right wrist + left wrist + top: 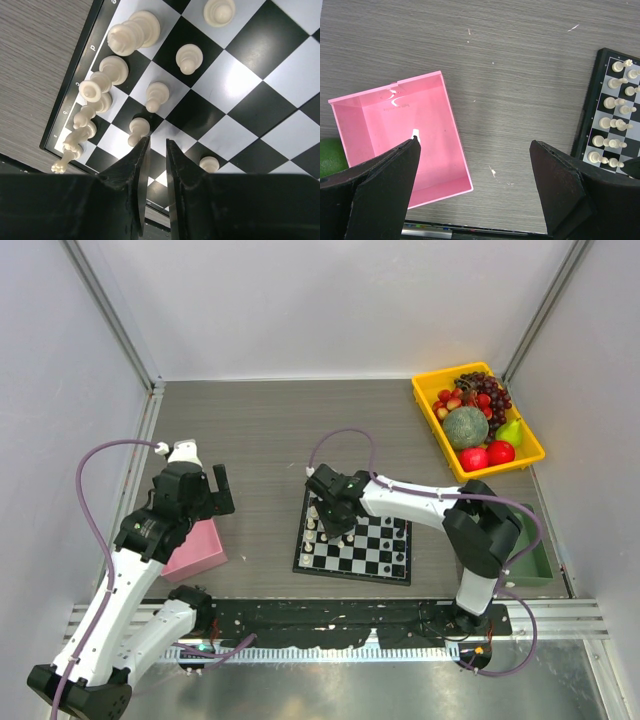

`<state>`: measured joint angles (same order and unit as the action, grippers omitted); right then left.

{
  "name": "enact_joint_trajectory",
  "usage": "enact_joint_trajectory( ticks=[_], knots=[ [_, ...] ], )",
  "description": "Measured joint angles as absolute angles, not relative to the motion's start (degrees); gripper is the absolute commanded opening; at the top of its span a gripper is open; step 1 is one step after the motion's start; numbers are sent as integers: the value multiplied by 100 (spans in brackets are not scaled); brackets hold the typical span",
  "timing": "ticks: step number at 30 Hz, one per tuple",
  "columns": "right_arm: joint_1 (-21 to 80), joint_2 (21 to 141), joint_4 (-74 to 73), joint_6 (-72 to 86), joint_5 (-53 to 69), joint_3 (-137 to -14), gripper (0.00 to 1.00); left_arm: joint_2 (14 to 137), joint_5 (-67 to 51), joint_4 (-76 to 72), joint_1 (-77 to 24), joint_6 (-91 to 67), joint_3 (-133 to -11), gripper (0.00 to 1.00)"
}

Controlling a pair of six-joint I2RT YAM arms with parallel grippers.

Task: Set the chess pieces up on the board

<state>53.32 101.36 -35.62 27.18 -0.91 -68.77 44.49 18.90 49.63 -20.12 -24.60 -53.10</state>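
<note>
The left gripper (475, 142) hangs wide open over the pink box (440, 165), which looks empty. Beyond, the right gripper (157, 142), jaws narrow and seemingly empty, hovers over the board (240, 95). The white pieces (135, 32) look nearly set; black's side is unclear.

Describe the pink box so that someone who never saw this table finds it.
Find the checkered board at the middle of the table's near side. Left of it, partly under the left arm, sits the pink box, open on top. No other container is pink: the fruit tray is yellow, the bin green.
</note>
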Motion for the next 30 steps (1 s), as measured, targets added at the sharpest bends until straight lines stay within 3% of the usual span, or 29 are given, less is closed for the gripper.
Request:
enact_joint_trajectory(
  ticks=[18,30],
  knots=[
    [5365,10252,-3538,2714,-16,-6882,25,4449,1892,4963,-2012,-2460,-5304,99],
    [5380,9843,-3723,2714,-368,-6923,31,4447,1890,4963,-2012,-2460,-5299,99]
  ],
)
